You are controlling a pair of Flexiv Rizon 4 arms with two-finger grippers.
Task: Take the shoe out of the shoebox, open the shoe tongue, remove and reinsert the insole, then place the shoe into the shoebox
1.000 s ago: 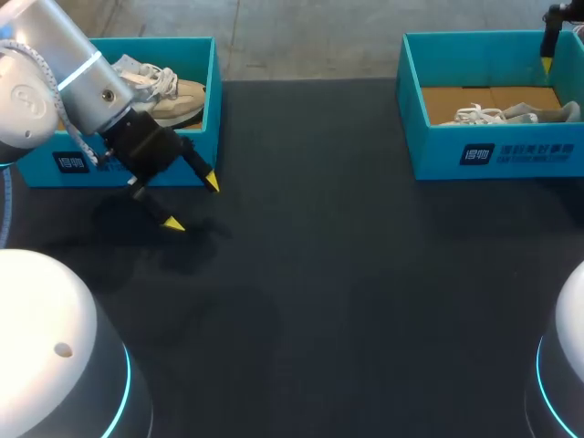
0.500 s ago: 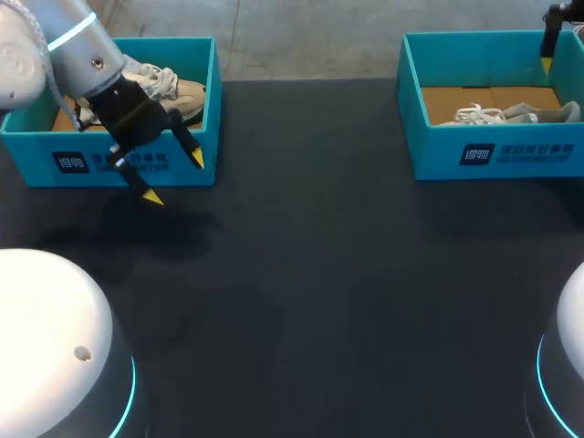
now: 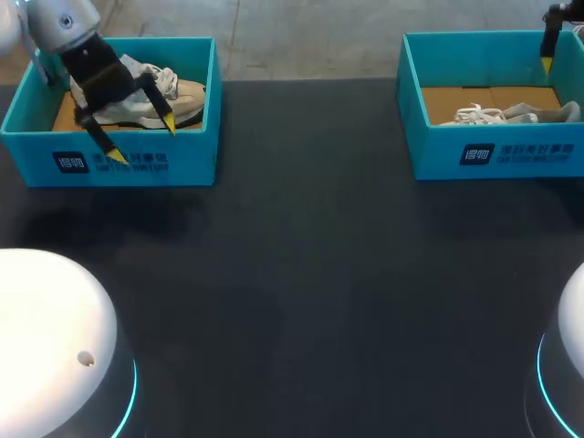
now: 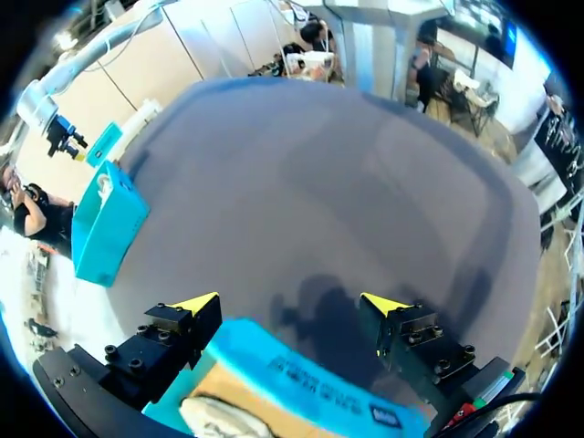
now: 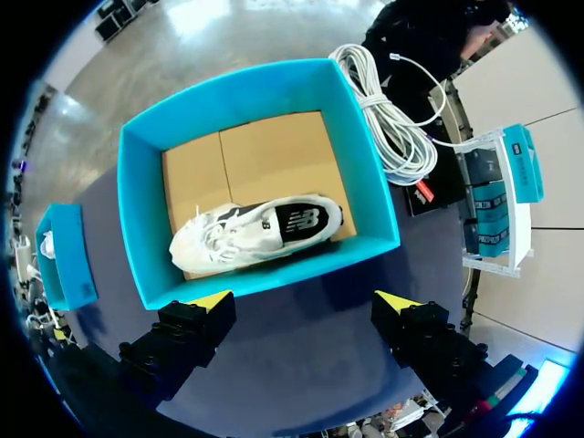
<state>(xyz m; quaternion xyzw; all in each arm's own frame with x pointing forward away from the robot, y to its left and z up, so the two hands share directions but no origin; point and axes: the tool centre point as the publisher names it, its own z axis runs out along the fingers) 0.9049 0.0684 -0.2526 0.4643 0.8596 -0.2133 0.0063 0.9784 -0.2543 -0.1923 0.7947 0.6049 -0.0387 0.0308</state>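
**Beige lace-up shoe (image 3: 151,96): nothing done yet**

It lies in the teal cardboard shoebox (image 3: 193,160) on the dark bench (image 3: 319,274). The left claw (image 3: 143,141) hangs over it, spread and empty; the right claw (image 5: 306,301), also spread, hangs above a second teal box (image 5: 137,219) with a white shoe (image 5: 255,233). All steps seem left.

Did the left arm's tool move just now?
Yes. The left tool went from the table in front of the left box back over it, above the shoe.

Black table (image 3: 310,274) carries a left shoebox (image 3: 192,160), right shoebox (image 3: 438,151).
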